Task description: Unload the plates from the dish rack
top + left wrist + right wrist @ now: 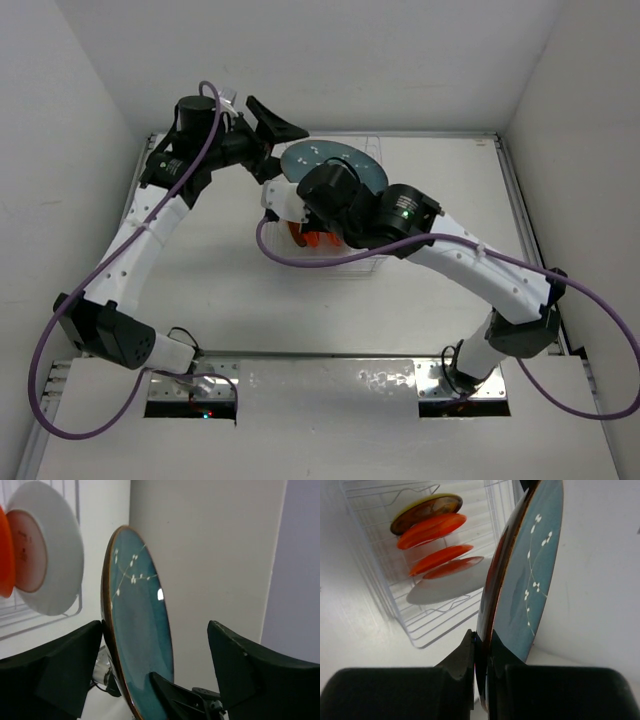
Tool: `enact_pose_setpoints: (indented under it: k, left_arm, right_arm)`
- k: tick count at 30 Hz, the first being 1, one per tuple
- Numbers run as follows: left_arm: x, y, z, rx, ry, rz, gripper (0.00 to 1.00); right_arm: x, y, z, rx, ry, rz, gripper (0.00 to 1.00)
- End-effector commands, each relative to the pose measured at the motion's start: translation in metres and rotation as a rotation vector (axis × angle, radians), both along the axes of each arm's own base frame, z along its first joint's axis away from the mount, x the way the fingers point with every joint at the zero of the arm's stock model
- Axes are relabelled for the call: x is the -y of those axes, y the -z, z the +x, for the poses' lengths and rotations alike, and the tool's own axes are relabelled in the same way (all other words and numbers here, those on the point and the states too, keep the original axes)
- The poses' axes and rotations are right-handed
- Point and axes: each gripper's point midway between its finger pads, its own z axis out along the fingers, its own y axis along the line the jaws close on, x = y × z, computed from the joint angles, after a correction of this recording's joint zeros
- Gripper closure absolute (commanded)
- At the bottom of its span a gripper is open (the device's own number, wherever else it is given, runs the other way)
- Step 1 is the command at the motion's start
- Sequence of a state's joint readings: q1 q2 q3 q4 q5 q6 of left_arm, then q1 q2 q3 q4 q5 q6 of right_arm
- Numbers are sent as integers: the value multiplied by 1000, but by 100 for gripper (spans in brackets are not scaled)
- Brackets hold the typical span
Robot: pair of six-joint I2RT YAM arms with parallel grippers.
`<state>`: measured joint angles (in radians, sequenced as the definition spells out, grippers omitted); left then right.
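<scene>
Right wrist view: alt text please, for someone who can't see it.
The right gripper is shut on the rim of a teal plate with white blossom sprigs, held on edge. Behind, at left, the dish rack holds several smaller plates, mostly orange.

Small plates stand in dish rack slots. Large plate on edge in the air above rack's far part: right gripper on its near rim, left gripper straddling it from rack's left.

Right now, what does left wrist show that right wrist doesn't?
Left wrist only: the left gripper, open, with a finger on each side of the teal plate. Right wrist only: a yellow-rimmed brown plate in the dish rack. Both: the teal plate on edge, the right gripper shut on its rim, rack wires, orange plates.
</scene>
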<state>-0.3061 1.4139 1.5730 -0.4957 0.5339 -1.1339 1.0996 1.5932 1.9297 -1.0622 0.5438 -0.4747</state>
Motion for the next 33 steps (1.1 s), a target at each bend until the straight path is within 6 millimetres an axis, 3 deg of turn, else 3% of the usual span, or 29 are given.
enact_pose_setpoints:
  k: [1,2,5,6,7,8,10,11,13,15,16,17,18,19,20,22,25,26,27,29,30,33]
  left_arm:
    - [4,7,-14,-36,44,1,19]
    - [3,10,-14,-42,41,9,25]
    - [-3,20,-15,-56,20,57,24]
    - [-5,20,-14,-52,17,63,29]
    - [-5,21,-13,-45,20,68,40]
    - [-5,22,-13,-46,21,71,61]
    - [-4,22,-12,-42,27,73,82]
    - [-4,24,-11,-45,28,80,100]
    - [-11,22,-8,-33,8,110,100]
    - [-26,17,0,-16,-39,124,100]
    - [-45,7,7,31,-90,115,100]
    - [-44,0,5,62,-88,99,100]
    - [-68,-16,18,134,-161,73,100]
    - [-78,-13,20,118,-184,28,100]
    - [-91,-25,20,162,-216,-4,100]
    - [-131,-24,35,157,-335,38,100]
    - [-171,-4,57,143,-485,88,100]
    - [-182,-1,60,152,-516,78,100]
    - [-201,-1,68,191,-566,78,100]
    - [-231,40,81,129,-677,181,100]
    - [-242,47,88,144,-702,214,100]
    - [-261,112,101,98,-736,299,100]
  right_arm:
    - [-30,-59,20,237,-13,96,100]
    - [-30,-59,24,248,0,90,100]
    - [-31,-57,28,264,19,69,100]
    - [-32,-57,29,266,18,70,100]
    - [-33,-56,29,266,14,69,100]
    - [-35,-53,28,264,7,67,100]
    - [-39,-56,30,274,0,86,100]
    - [-41,-54,32,277,1,84,100]
    - [-44,-57,34,292,9,101,99]
    - [-44,-59,36,299,28,125,79]
    - [-46,-61,35,292,27,162,44]
    - [-44,-60,34,286,35,173,31]
    - [-45,-64,34,291,43,206,27]
    - [-47,-63,33,270,44,243,23]
    - [-46,-64,32,261,53,270,14]
    - [-39,-65,32,216,83,348,11]
    - [-26,-66,27,134,112,491,9]
    - [-26,-58,24,88,100,520,8]
    - [-11,-68,26,78,131,590,7]
    - [-2,-63,29,-8,205,716,7]
    - [12,-62,38,-28,273,754,6]
    - [32,-52,50,-131,457,840,5]
